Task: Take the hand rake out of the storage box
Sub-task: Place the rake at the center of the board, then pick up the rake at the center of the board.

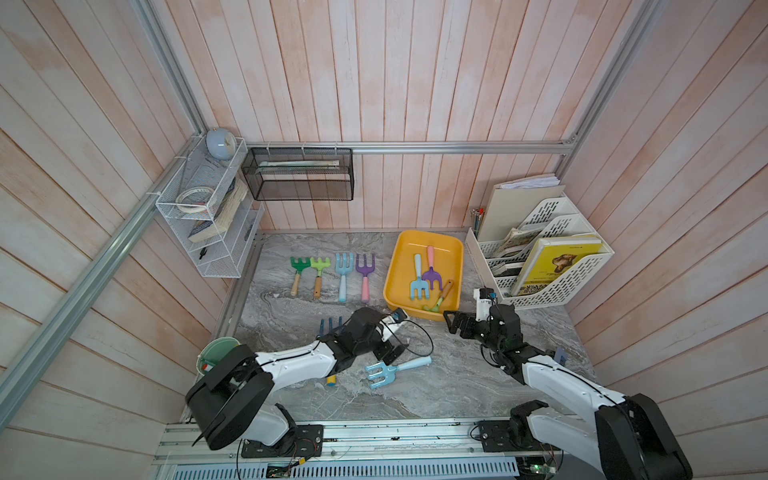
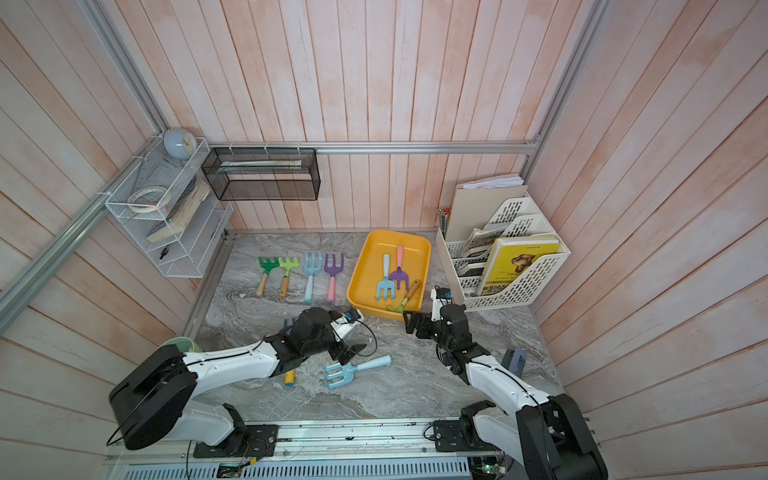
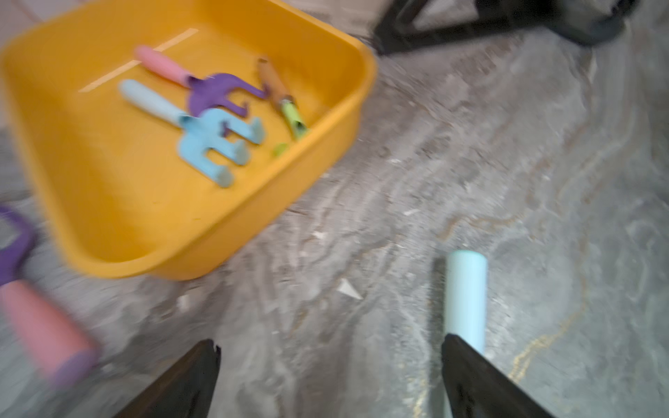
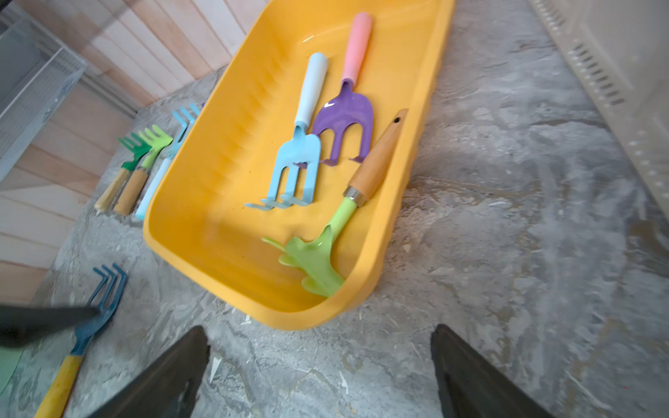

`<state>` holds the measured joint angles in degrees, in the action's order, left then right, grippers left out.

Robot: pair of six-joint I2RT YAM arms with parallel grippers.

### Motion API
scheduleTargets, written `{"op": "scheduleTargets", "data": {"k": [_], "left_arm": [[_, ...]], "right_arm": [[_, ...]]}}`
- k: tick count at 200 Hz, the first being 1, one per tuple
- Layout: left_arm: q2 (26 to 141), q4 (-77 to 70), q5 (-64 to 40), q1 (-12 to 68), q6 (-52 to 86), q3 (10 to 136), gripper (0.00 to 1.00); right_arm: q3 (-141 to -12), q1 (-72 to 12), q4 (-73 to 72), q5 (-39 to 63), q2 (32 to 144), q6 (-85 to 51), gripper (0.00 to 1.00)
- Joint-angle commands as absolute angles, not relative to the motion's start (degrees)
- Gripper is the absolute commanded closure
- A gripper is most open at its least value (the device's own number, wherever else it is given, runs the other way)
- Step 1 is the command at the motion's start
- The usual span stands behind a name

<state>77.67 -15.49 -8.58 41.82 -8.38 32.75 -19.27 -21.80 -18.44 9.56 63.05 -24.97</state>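
1. Shoving the storage box (image 1: 399,266), at the table's (image 1: 457,382) 1 o'clock, is the main risk: the right gripper (image 1: 452,322), wide open and empty, hovers at the box's 5 o'clock corner near the green hand rake (image 1: 440,300) inside.
2. The left gripper (image 1: 392,352), open and empty, could clip the light-blue hand rake (image 1: 395,369) lying at its 6 o'clock.

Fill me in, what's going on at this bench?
Job: take hand rakes out of the yellow storage box. The left gripper hangs open over a light blue rake lying on the table. The right gripper is open and empty at the box's near corner. A blue twin, a purple rake and a green rake lie inside.
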Motion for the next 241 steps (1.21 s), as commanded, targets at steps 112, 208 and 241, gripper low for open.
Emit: {"op": "scheduleTargets", "data": {"k": [112, 208, 241], "left_arm": [[64.7, -12.0, -3.0, 17.8, 18.9, 30.4, 0.00], [63.9, -13.0, -2.0, 17.3, 15.8, 28.2, 0.00], [64.5, -13.1, -1.4, 17.3, 15.5, 28.1, 0.00]], "right_arm": [[-26.4, -49.7, -16.3, 26.8, 76.9, 15.7, 0.06], [-41.8, -53.6, 13.6, 6.5, 86.7, 35.8, 0.02], [-37.8, -52.7, 7.6, 15.9, 85.8, 43.7, 0.04]]}}
